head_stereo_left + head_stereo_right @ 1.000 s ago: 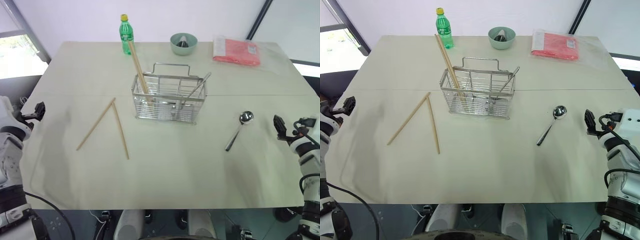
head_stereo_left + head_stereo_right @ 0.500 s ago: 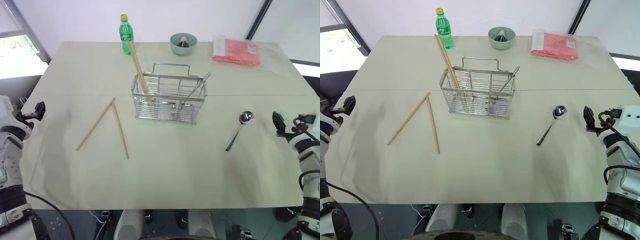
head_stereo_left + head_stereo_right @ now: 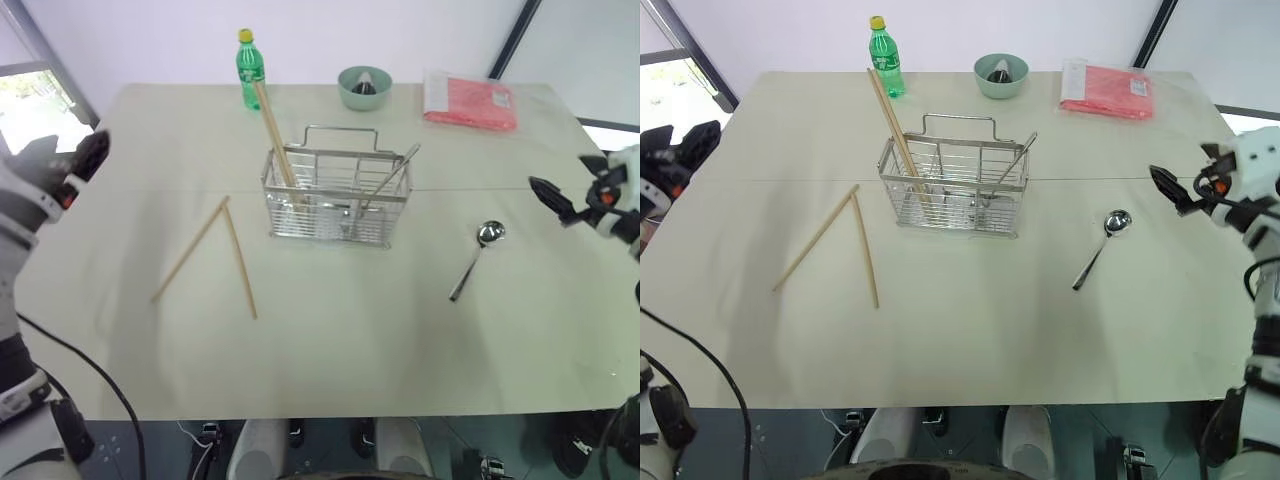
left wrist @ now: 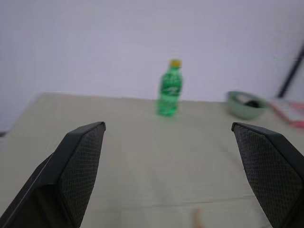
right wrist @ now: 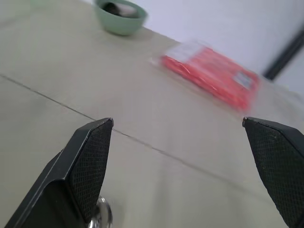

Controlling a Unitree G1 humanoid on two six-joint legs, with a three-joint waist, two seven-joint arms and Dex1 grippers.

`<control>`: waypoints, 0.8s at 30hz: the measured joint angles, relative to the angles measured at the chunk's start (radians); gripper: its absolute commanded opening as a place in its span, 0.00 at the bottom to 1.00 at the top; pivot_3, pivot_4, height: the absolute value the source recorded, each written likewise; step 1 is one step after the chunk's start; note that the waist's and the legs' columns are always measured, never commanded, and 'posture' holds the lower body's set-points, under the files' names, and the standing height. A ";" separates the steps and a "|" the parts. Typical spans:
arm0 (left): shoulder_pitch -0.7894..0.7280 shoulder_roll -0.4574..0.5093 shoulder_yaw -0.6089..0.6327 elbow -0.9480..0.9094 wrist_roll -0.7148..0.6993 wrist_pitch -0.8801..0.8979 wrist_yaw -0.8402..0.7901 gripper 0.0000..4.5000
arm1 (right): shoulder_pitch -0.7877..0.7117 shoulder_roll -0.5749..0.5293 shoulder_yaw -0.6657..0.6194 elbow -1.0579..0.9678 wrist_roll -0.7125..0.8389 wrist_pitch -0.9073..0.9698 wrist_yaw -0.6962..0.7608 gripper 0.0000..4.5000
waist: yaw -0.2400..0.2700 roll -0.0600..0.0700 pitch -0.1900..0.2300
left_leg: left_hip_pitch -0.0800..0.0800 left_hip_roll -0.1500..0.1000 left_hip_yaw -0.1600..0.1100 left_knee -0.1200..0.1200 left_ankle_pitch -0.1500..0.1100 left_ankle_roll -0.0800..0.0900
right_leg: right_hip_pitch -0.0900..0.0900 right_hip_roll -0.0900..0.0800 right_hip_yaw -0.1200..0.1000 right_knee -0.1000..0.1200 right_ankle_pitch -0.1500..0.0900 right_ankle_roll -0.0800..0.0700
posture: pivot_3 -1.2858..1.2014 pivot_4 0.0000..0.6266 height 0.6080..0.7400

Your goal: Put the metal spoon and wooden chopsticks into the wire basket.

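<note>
The wire basket [image 3: 336,222] stands at the table's middle, with two wooden chopsticks [image 3: 272,125] leaning out of its left end. Two more wooden chopsticks [image 3: 192,248] lie in a V on the table left of the basket. The metal spoon [image 3: 478,256] lies to the basket's right, bowl away from me; its bowl [image 5: 102,213] also shows in the right wrist view. My left gripper [image 3: 82,160] hovers open over the table's left edge, empty, fingers [image 4: 78,166] wide apart. My right gripper [image 3: 552,198] hangs open and empty just right of the spoon.
A green bottle [image 3: 248,68], a green bowl [image 3: 365,87] and a red packet [image 3: 470,100] stand along the far edge. A thin metal rod [image 3: 395,175] leans in the basket's right end. The pale table [image 3: 340,340] is bare in front.
Both arms have lifted. The left gripper rose and swung in over the table's left edge. The right gripper rose, moved in toward the spoon and turned. Nothing on the table moved.
</note>
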 measured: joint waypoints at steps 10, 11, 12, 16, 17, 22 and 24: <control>0.027 0.130 -0.158 -0.331 -0.306 0.182 -0.205 1.00 | -0.389 -0.014 0.412 0.408 -0.305 -0.532 0.545 1.00 | -0.030 0.000 0.001 | 0.000 0.000 0.002 0.002 0.002 -0.003 | 0.000 0.000 0.001 0.001 0.000 0.001 | 0.52 0.24 0.54; 0.039 0.131 -0.191 -0.356 -0.306 0.182 -0.219 1.00 | -0.426 -0.005 0.451 0.455 -0.343 -0.597 0.584 1.00 | -0.032 0.000 0.001 | 0.000 0.000 0.002 0.002 0.002 -0.003 | 0.000 0.000 0.001 0.001 0.000 0.001 | 0.52 0.24 0.54; 0.046 0.131 -0.226 -0.375 -0.303 0.181 -0.232 1.00 | -0.457 0.004 0.484 0.495 -0.377 -0.652 0.613 1.00 | -0.032 0.000 0.001 | 0.000 0.000 0.003 0.002 0.002 -0.004 | 0.000 0.001 0.001 0.001 0.000 0.001 | 0.52 0.24 0.54; 0.056 0.129 -0.333 -0.407 -0.236 0.140 -0.263 1.00 | -0.537 0.052 0.574 0.613 -0.483 -0.811 0.661 1.00 | -0.032 0.000 0.001 | 0.000 0.000 0.003 0.002 0.002 -0.004 | -0.001 0.001 0.002 0.001 -0.001 0.000 | 0.52 0.24 0.54; 0.057 0.125 -0.359 -0.410 -0.210 0.126 -0.270 1.00 | -0.558 0.069 0.600 0.650 -0.520 -0.852 0.654 1.00 | -0.032 0.000 0.001 | 0.000 0.000 0.003 0.002 0.002 -0.004 | -0.001 0.001 0.002 0.001 -0.001 0.000 | 0.52 0.24 0.54; 0.050 0.098 -0.404 -0.412 -0.170 0.093 -0.265 1.00 | -0.616 0.127 0.693 0.745 -0.664 -0.978 0.566 1.00 | -0.029 0.000 0.001 | 0.000 0.000 0.003 0.002 0.002 -0.004 | -0.001 0.001 0.002 0.003 -0.002 -0.002 | 0.52 0.24 0.54; 0.038 0.094 -0.405 -0.412 -0.171 0.091 -0.255 1.00 | -0.627 0.139 0.719 0.768 -0.713 -1.006 0.525 1.00 | -0.028 0.000 0.001 | 0.000 -0.001 0.003 0.002 0.003 -0.005 | -0.001 0.001 0.002 0.003 -0.002 -0.002 | 0.52 0.24 0.54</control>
